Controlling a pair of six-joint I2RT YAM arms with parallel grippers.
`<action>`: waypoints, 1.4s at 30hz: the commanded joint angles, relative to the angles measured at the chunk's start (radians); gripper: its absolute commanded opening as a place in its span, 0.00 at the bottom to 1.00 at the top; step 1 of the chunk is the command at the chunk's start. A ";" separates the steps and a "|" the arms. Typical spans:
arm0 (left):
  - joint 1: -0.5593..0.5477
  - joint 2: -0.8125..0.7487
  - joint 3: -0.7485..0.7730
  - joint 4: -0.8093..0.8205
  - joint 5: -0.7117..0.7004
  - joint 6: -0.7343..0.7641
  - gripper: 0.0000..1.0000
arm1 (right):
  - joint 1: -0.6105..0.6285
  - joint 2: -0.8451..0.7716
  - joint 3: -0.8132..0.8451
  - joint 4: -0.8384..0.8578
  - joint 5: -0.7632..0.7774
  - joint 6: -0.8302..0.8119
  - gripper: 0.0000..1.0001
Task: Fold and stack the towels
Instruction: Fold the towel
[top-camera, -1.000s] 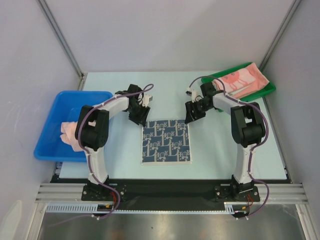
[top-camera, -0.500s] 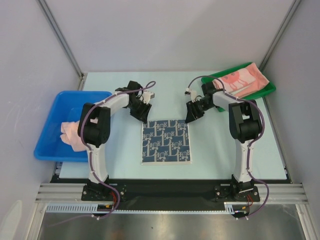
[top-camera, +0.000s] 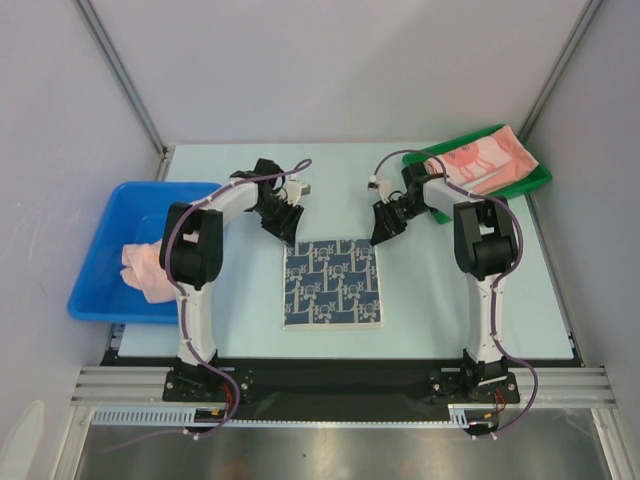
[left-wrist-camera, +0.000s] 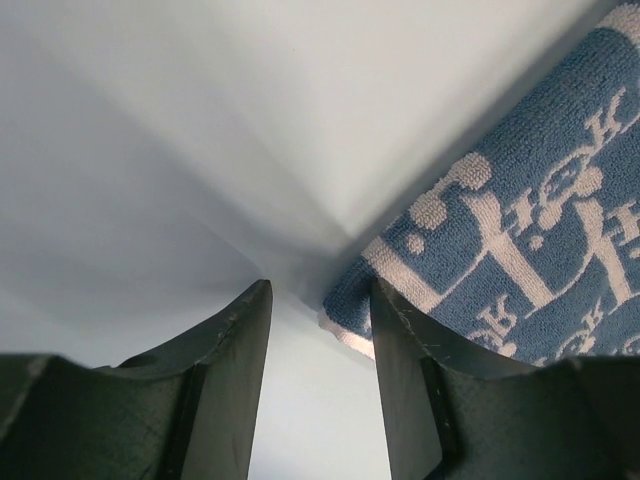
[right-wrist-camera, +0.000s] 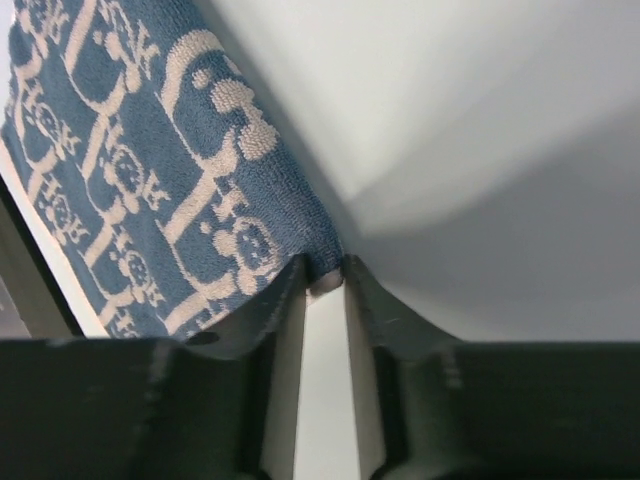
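Note:
A dark blue, white-patterned towel (top-camera: 332, 283) lies flat on the table in front of both arms. My left gripper (top-camera: 285, 226) hovers at its far left corner. In the left wrist view that gripper (left-wrist-camera: 320, 300) is open, and the towel's (left-wrist-camera: 520, 230) corner pokes in beside the right finger without being pinched. My right gripper (top-camera: 384, 231) is at the far right corner. The right wrist view shows that gripper (right-wrist-camera: 325, 272) closed narrowly, with the tip of the towel's (right-wrist-camera: 150, 170) corner caught between its fingertips. Salmon-pink towels (top-camera: 478, 160) lie in the green tray, and another pink towel (top-camera: 142, 266) is in the blue bin.
The blue bin (top-camera: 110, 295) stands at the table's left edge, beside the left arm. The green tray (top-camera: 535, 177) sits at the far right corner. Grey walls enclose the table on the far, left and right sides.
My right gripper's jaws have narrowed onto the towel's far right corner. The left gripper has shifted slightly at the far left corner and stays open.

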 joint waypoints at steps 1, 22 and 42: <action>0.018 0.035 0.033 -0.020 0.063 0.049 0.50 | -0.004 0.028 0.042 -0.049 -0.019 -0.037 0.23; 0.018 0.037 0.091 -0.089 0.036 0.003 0.00 | -0.004 0.014 0.060 0.011 0.015 0.021 0.00; 0.007 -0.253 0.329 -0.081 -0.079 -0.122 0.00 | -0.009 -0.374 0.175 0.157 0.221 0.150 0.00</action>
